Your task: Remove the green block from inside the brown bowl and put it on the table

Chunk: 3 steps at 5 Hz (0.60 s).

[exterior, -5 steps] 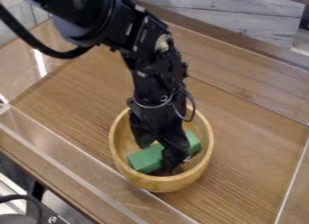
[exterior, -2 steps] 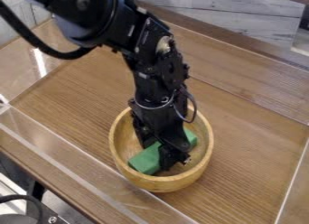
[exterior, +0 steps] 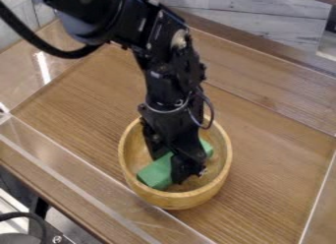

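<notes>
The brown bowl (exterior: 141, 181) sits on the table (exterior: 92, 100) near the front. Inside it lies the green block (exterior: 160, 170), bright green, partly covered by the arm. My gripper (exterior: 174, 166) points straight down into the bowl, and its black fingers are shut on the green block. The block's left end and a bit of its right end (exterior: 206, 150) show on either side of the fingers. The block still rests low inside the bowl.
Clear acrylic walls (exterior: 53, 164) edge the tabletop at the front and left. A pale marbled surface (exterior: 276, 22) lies beyond the far edge. Bare wood surrounds the bowl to the left, right and behind.
The fingers have closed onto the green block. The arm has stayed in place over the bowl, and the block has barely shifted.
</notes>
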Available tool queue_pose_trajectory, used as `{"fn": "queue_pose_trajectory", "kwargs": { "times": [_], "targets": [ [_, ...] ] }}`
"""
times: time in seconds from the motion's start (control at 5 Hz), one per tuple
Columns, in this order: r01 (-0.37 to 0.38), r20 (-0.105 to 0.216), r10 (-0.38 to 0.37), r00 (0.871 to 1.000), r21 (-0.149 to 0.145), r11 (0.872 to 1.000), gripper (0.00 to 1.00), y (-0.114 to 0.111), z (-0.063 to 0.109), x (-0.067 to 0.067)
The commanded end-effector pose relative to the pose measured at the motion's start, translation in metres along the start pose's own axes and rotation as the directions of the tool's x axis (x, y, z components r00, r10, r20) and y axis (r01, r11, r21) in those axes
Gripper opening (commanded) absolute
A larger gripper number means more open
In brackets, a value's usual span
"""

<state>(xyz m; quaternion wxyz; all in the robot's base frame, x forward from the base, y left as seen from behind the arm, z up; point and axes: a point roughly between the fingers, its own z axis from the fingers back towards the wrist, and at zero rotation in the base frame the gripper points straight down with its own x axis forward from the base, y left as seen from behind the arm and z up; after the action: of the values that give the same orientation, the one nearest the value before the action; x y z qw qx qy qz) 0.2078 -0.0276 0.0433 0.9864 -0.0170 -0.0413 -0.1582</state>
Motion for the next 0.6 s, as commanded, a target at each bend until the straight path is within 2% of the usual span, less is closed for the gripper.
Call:
{"fn": "queue_pose_trajectory", "kwargs": {
  "times": [0.0, 0.4],
  "targets": [
    [-0.007, 0.055, 0.007, 0.998, 0.012, 1.0, 0.0, 0.003, 0.018, 0.012],
    [-0.026, 0.071, 0.024, 0.997, 0.018, 1.0, 0.0, 0.005, 0.033, 0.015]
  ]
}}
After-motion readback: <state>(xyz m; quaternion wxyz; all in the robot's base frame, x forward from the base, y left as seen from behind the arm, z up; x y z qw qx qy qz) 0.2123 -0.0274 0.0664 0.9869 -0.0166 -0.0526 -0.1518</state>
